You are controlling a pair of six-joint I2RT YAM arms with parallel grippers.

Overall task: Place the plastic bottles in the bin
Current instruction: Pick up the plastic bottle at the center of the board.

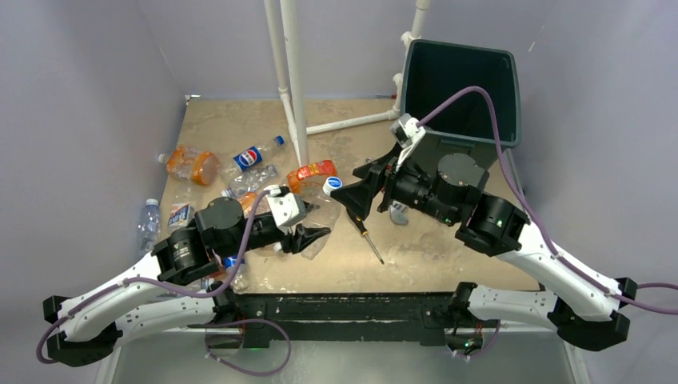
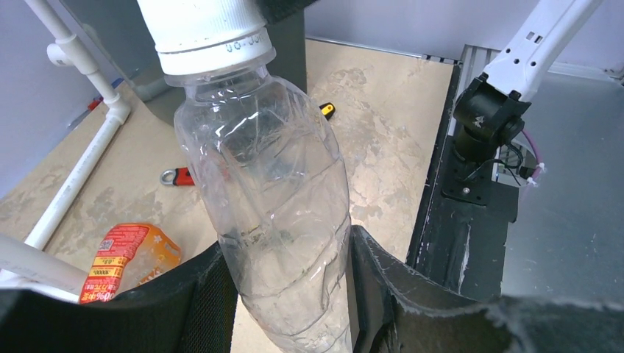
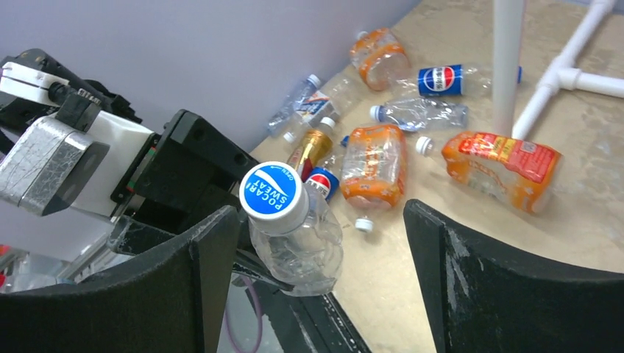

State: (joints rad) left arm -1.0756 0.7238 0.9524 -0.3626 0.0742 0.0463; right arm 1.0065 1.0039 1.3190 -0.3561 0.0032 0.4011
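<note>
My left gripper (image 2: 291, 294) is shut on the lower body of a clear plastic bottle (image 2: 265, 184) with a white-rimmed blue cap (image 3: 272, 195), holding it off the table. My right gripper (image 3: 316, 250) stands open around that bottle's cap end; the cap is close to one of its fingers (image 3: 191, 279) and well apart from the other. In the top view the two grippers meet at mid-table, left gripper (image 1: 314, 236) and right gripper (image 1: 345, 198). Several more plastic bottles lie at the left, among them a Pepsi one (image 1: 254, 155) and an orange one (image 1: 196, 166). The dark green bin (image 1: 460, 92) stands at the back right.
A yellow-and-black screwdriver (image 1: 369, 236) lies near the front middle. A red-handled wrench (image 2: 176, 176) lies by the white pipe frame (image 1: 292, 72), which rises at the back centre. An orange bottle with a red label (image 3: 504, 169) lies beside the pipe.
</note>
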